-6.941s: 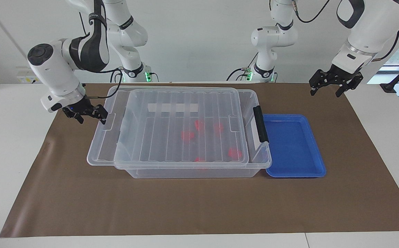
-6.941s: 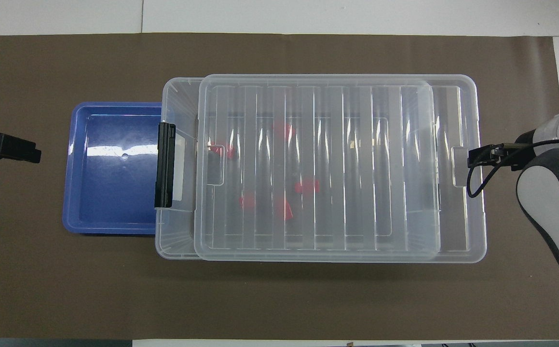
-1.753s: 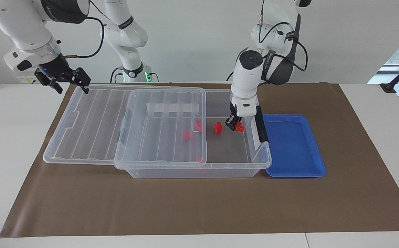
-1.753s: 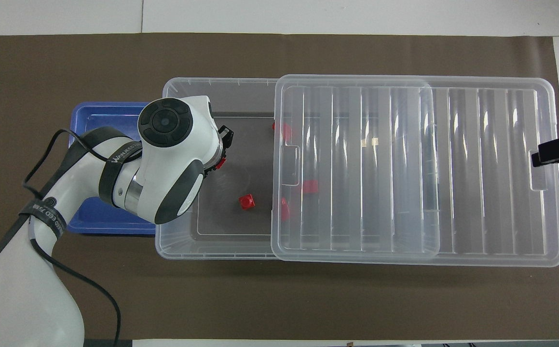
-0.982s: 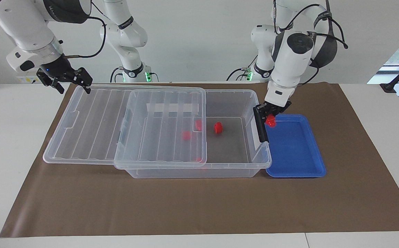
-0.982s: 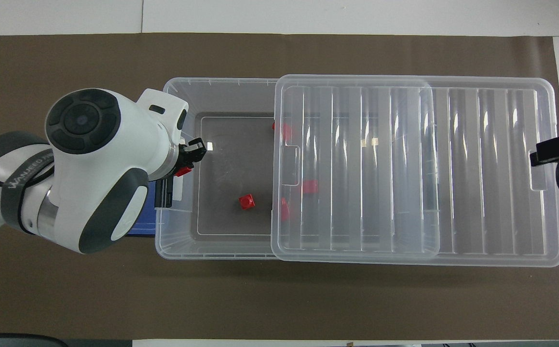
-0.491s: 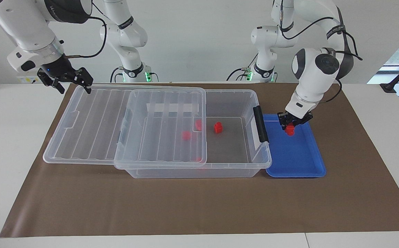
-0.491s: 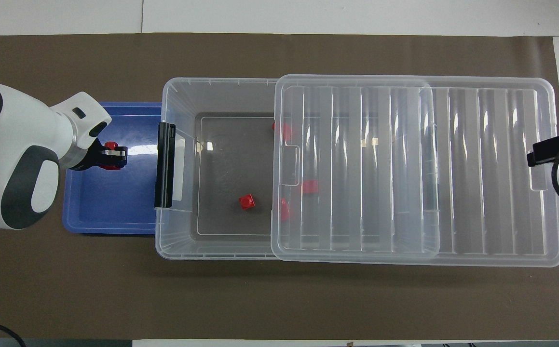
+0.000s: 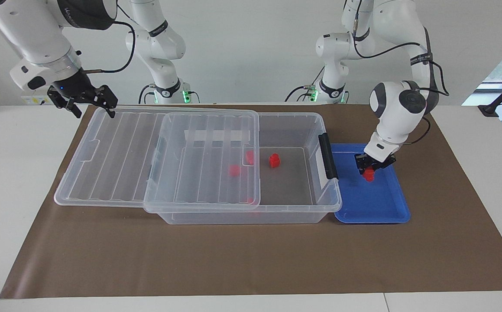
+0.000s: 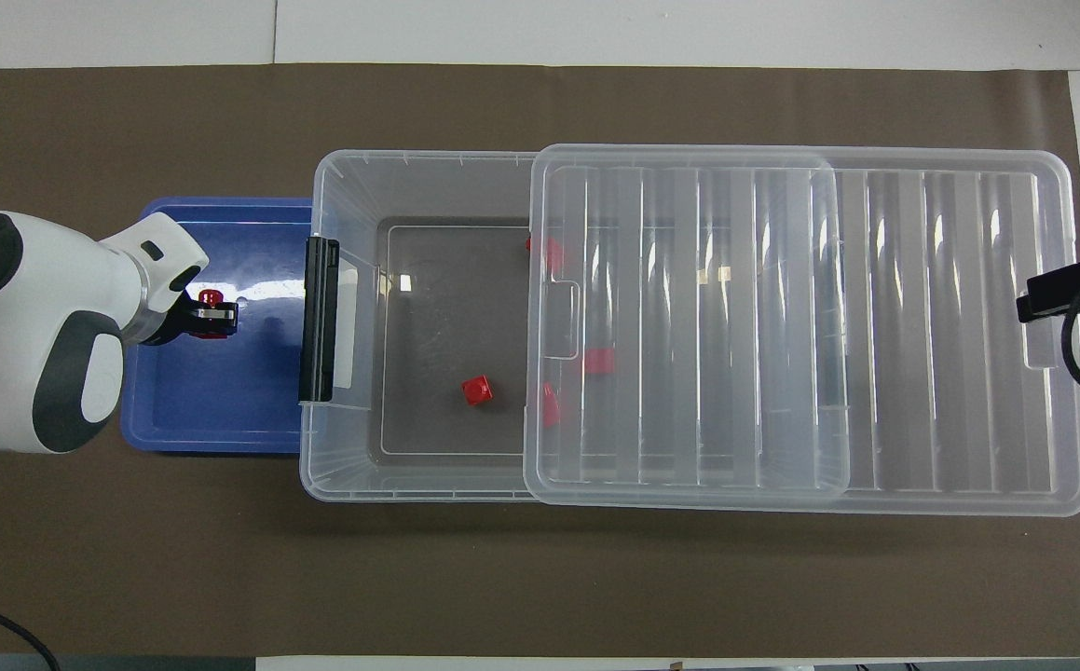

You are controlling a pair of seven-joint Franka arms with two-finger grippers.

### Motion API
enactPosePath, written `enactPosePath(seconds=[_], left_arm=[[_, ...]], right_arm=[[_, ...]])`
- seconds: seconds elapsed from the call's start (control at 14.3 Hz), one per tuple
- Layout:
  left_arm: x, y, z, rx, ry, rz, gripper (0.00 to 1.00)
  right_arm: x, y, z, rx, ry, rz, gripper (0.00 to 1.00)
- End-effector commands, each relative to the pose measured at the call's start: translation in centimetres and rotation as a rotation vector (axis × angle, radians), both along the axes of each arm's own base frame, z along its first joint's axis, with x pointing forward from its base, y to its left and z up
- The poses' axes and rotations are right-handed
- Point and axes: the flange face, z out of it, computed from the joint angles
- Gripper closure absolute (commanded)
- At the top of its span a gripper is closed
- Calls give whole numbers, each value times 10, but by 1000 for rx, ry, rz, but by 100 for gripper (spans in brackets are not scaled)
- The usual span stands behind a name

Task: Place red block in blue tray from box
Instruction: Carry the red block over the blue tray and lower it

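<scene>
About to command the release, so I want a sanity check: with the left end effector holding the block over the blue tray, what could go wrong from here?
1. The left end effector holds the red block low over the blue tray; whether it touches the floor is unclear, so it may bounce or tip on release.
2. The lid overhangs the box near the right end effector; a nudge could shift it.

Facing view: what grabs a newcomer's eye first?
The left gripper, shut on a red block, low over the blue tray. Next, the clear box beside the tray, its lid slid toward the right arm's end, where the open right gripper hangs by the lid's edge.
</scene>
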Motion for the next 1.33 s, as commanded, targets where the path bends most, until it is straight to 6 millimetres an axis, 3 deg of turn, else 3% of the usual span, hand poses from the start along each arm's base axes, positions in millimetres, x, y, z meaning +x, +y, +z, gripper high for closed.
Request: enactPosePath(seconds=[0.0,0.28,0.35,0.42,0.49,0.7,0.84,0.91,1.05,1.12,1.26], left_arm=[[6,-2,-22,3,-25,-26,100],[11,-2,-47,0,-21,-26,100],[12,-2,-45,0,-19,-26,90],[12,-3,-44,1,-19,-29,11],[12,-3,-41,1,-21,-29,0],[10,-8,-19,2,-22,-34,0],[11,-10,12,8,-6,-37,0],[10,-11,31,10,0,-35,0],[10,-12,74,14,10,-29,0],[9,-12,93,17,17,-27,0],[8,-12,133,14,25,-21,0]], right_arm=[[-2,3,1,-21,13,-13,0],[-3,3,0,-22,10,-7,0],[-5,3,-3,-22,16,-10,0],[-10,0,-10,-23,26,-14,0],[-10,-5,-13,-24,6,-11,0],[-22,-71,-32,-30,-63,53,0],[-34,-122,-52,-39,-98,117,0],[-35,-131,-55,-51,-122,163,10],[-36,-135,-57,-52,-117,224,87],[-36,-135,-61,-48,-110,215,100],[-34,-159,-80,-53,-118,174,100]])
